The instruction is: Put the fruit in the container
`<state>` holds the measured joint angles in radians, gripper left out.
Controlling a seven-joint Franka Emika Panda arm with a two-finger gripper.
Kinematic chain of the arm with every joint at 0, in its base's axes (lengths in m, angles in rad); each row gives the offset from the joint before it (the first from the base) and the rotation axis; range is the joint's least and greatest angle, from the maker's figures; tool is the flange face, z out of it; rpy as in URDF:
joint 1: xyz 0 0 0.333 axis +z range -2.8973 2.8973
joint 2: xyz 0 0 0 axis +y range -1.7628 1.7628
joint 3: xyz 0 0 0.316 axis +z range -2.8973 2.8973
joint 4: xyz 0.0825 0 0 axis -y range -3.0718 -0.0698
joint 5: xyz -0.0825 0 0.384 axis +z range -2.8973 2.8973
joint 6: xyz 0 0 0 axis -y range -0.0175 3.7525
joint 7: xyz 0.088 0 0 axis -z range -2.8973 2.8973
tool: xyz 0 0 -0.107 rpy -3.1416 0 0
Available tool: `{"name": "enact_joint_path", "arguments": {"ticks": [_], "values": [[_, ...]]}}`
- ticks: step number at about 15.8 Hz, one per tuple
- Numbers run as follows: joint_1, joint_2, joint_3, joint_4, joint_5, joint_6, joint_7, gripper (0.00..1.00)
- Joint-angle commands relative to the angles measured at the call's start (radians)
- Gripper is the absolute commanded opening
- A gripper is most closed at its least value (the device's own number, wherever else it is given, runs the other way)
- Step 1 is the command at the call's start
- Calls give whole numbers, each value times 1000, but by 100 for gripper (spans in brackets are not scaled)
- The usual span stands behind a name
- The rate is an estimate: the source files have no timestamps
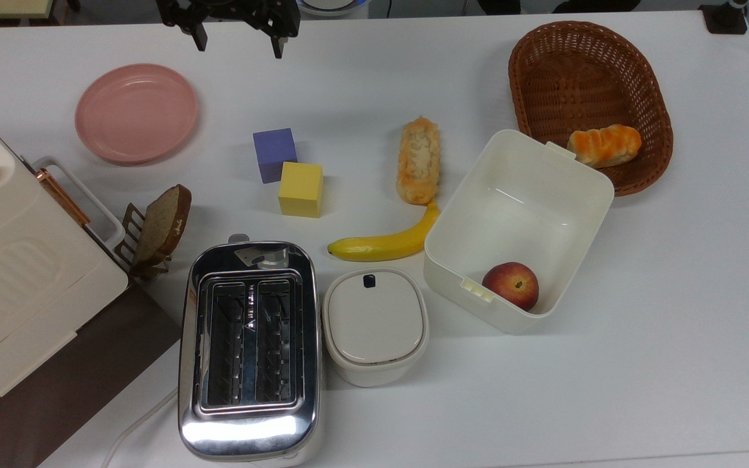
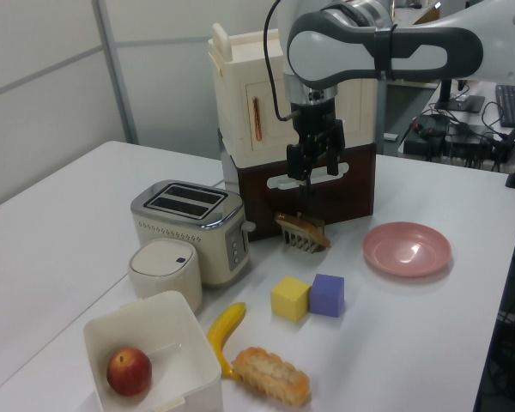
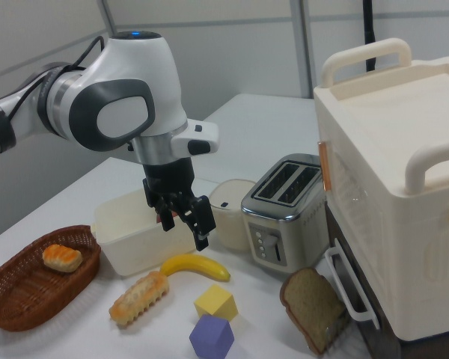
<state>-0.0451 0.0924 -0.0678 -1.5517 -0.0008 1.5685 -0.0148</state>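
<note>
Clearly the hand [image 1: 236, 39] hangs empty with fingers apart; the banana [image 1: 387, 242] lies well apart from it, long axis reaching toward the container [image 1: 582, 170].

Cut off and hidden parts

The pincer [image 1: 236, 44] is cropped above its fingers by the top view's upper edge. In the right view, the arm covers part of the container [image 3: 127, 239], concealing its inside.
</note>
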Motion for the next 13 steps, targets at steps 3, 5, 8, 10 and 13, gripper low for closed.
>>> {"name": "enact_joint_path", "arguments": {"ticks": [3, 5, 8, 10, 13], "values": [[36, 21, -3, -4, 16, -16, 12, 100], [60, 38, -3, -10, 15, -15, 15, 100], [71, 41, -3, -22, 13, -12, 15, 100], [77, 41, -3, -22, 13, -10, 15, 100], [76, 41, -3, -22, 13, -10, 15, 100]]}}
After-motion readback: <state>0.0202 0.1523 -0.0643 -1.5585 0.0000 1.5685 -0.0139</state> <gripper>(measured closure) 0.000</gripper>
